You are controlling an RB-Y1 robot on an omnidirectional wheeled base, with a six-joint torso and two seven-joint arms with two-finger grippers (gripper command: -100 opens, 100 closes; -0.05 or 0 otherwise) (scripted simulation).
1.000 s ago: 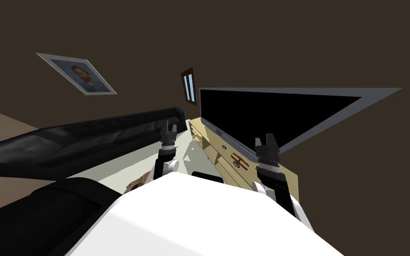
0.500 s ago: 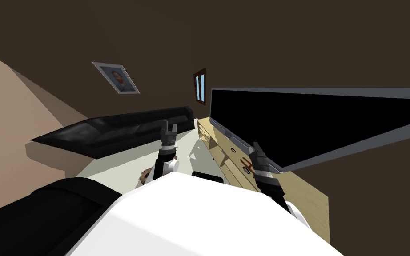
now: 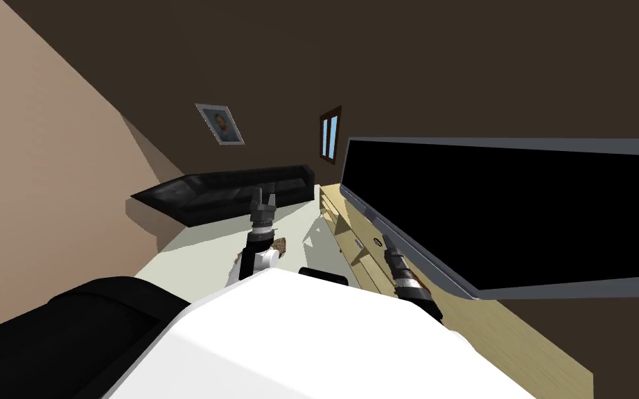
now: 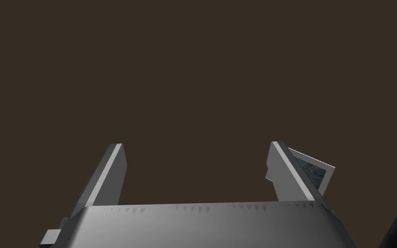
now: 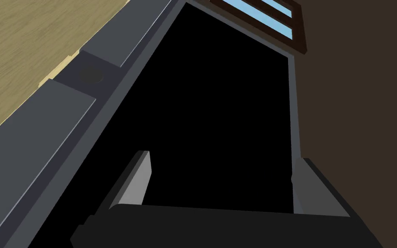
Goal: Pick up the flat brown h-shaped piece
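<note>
A: Surface and room?
B: Pale wood desk (image 3: pixel 519 332), dark brown walls (image 3: pixel 450 55). One black screen (image 3: pixel 519 208), one sofa (image 3: pixel 228 190), one window (image 3: pixel 330 135).
A: Grippers? H-shaped piece?
B: Fingers apart on left gripper (image 3: pixel 263 196) and right gripper (image 3: pixel 385 239). Piece: cannot tell where.

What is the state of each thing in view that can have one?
left gripper: fingers open, empty.
right gripper: fingers open, empty, facing the television.
television: screen black, standing on the wooden cabinet.
</note>
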